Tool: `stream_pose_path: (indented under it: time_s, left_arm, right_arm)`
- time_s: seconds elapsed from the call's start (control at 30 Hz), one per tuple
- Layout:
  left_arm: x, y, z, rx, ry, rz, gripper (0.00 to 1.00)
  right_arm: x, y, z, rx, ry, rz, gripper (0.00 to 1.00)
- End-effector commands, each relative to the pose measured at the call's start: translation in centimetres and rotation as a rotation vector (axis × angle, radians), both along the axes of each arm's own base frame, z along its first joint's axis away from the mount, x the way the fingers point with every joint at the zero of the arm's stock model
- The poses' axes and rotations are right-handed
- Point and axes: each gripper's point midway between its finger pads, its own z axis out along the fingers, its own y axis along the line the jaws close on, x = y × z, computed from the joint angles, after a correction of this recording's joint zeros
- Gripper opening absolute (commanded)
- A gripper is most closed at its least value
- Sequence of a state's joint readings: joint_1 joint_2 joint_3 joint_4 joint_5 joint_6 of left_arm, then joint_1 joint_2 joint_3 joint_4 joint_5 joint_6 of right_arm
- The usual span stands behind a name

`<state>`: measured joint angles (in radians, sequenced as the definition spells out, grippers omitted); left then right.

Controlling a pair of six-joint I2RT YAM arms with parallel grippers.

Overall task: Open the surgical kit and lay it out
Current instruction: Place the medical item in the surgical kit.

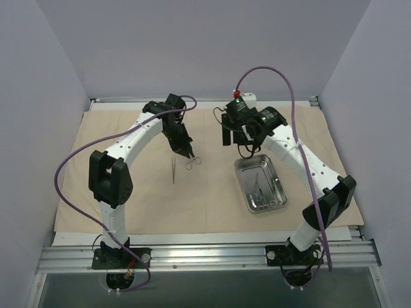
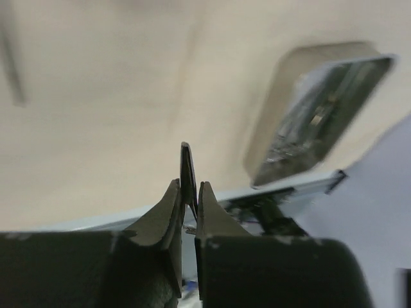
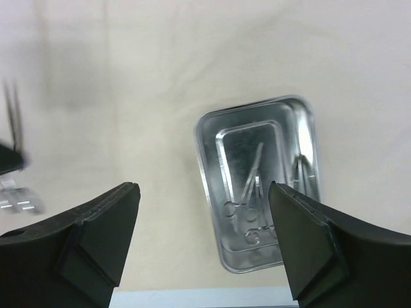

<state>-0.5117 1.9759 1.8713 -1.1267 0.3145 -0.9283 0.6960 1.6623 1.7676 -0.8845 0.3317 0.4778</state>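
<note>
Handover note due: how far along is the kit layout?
Done: the cloth lies spread flat, with the tray exposed on it. In hand: the left end effector is pinching forceps, beside a thin instrument on the cloth; the right end effector hangs open over the tray. Left: several instruments sit in the tray.

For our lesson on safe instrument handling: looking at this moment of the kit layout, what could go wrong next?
1. The left gripper pinches the forceps by a thin edge only, so they might twist or slip onto the cloth.
2. They hang close to the tweezers lying on the cloth, and setting them down could knock those.
3. The right gripper is open above the tray. Reaching for the thin instruments inside might shove the tray.
</note>
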Motion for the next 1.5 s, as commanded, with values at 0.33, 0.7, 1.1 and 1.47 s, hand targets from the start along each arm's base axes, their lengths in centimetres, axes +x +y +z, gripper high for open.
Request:
stream_pose_path:
  time_s: [0.33, 0.7, 1.1, 1.47]
  left_arm:
    - [-1.1, 16.7, -6.0, 0.675, -0.062, -0.406, 0.02]
    - [1.0, 16.3, -9.3, 0.677, -0.046, -0.421, 0.02]
    - [1.6, 17.4, -12.2, 0.675, 0.029, -0.369, 0.02]
    - [1.6, 17.6, -13.9, 0.645, 0.086, -0.318, 0.13]
  right_arm:
    - [-1.6, -9.2, -3.6, 0.093, 0.165, -0.119, 0.88]
    - [-2.3, -9.7, -6.1, 0.072, 0.24, -0.135, 0.88]
    - [-2.5, -10.4, -7.5, 0.072, 0.276, -0.162, 0.89]
    - [-2.2, -10.3, -8.4, 0.078, 0.294, -0.158, 0.89]
